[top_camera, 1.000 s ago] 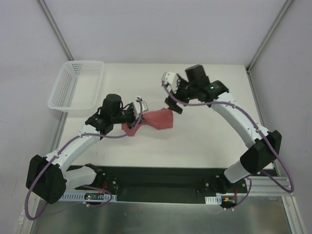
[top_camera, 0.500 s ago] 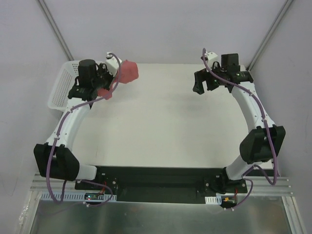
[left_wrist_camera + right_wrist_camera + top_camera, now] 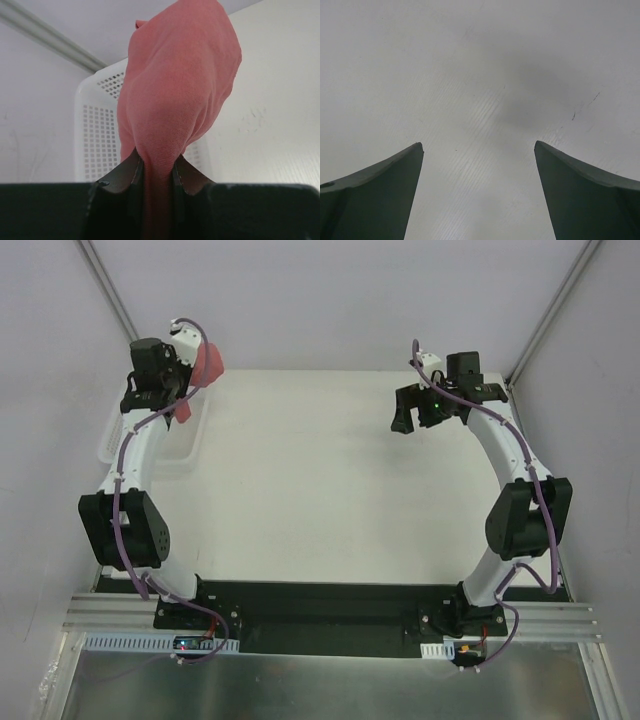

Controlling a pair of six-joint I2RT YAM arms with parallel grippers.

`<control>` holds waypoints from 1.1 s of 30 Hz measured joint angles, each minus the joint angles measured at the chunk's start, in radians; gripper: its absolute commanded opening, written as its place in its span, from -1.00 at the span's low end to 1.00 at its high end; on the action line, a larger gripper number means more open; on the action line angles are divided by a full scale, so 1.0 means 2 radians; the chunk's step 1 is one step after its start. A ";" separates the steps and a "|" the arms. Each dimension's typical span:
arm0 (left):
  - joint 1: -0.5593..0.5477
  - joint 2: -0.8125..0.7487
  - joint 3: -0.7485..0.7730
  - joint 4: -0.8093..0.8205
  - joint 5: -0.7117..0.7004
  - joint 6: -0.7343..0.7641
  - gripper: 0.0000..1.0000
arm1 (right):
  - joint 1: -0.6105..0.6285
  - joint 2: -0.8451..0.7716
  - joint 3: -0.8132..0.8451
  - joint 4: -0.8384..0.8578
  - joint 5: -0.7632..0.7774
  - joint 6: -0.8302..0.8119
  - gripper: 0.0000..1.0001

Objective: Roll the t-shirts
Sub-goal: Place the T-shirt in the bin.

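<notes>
The salmon-red t-shirt (image 3: 207, 363) is bunched into a compact bundle and held in the air at the table's far left corner, over the white basket (image 3: 190, 445). My left gripper (image 3: 186, 390) is shut on the t-shirt (image 3: 175, 95), its fabric pinched between both fingers, with the bundle rising beyond the fingertips (image 3: 129, 167). In the left wrist view the basket (image 3: 95, 135) lies right behind the cloth. My right gripper (image 3: 405, 420) hangs above the table's far right part, open, and nothing lies between its fingers (image 3: 402, 170).
The basket stands at the far left edge of the white table (image 3: 330, 490), mostly hidden by the left arm. Grey walls with metal corner posts (image 3: 110, 295) close in the back and the sides. The right wrist view shows only bare table surface (image 3: 480, 75).
My left arm has carried the bundled t-shirt from the table's middle up to the far left corner over the basket. The right arm has pulled back from the middle to the far right, still open.
</notes>
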 measured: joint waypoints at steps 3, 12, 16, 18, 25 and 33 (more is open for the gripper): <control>0.021 0.010 0.002 0.008 -0.019 -0.018 -1.00 | 0.000 0.004 0.002 0.000 0.001 -0.001 0.93; 0.076 0.102 0.050 0.032 -0.070 -0.066 -1.00 | 0.012 0.015 0.002 -0.002 0.020 -0.028 0.93; 0.077 0.159 0.080 0.038 -0.065 -0.074 -1.00 | 0.015 0.026 0.002 -0.012 0.035 -0.041 0.93; 0.077 0.183 0.090 0.038 -0.064 -0.079 -1.00 | 0.015 0.036 0.005 -0.020 0.046 -0.047 0.93; 0.074 0.241 0.106 0.037 -0.063 -0.079 -1.00 | 0.016 0.054 0.011 -0.033 0.072 -0.066 0.93; 0.058 0.245 0.104 0.040 -0.062 -0.055 -1.00 | 0.016 0.066 0.023 -0.037 0.075 -0.071 0.93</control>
